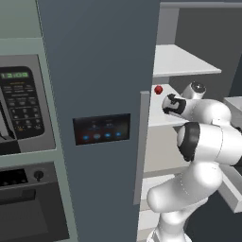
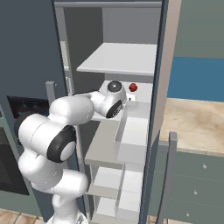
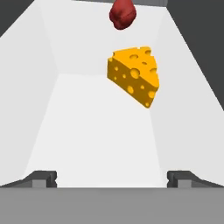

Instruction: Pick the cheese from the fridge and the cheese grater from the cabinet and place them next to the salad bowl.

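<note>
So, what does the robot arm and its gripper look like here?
The arm is glossy white, built of rounded, thick segments with dark bands at the joints and a grey round cap at one end. No cables are visible. The gripper has two small dark grey finger tips with blocky ends.

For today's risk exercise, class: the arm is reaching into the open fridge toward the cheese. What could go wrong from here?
1. The cheese is still well ahead of the open end effector fingertips, so closing now would not reach it.
2. A small red item lies just beyond; overshooting could knock it.
3. The fridge shelf walls are close; the fingers might scrape them.
</note>
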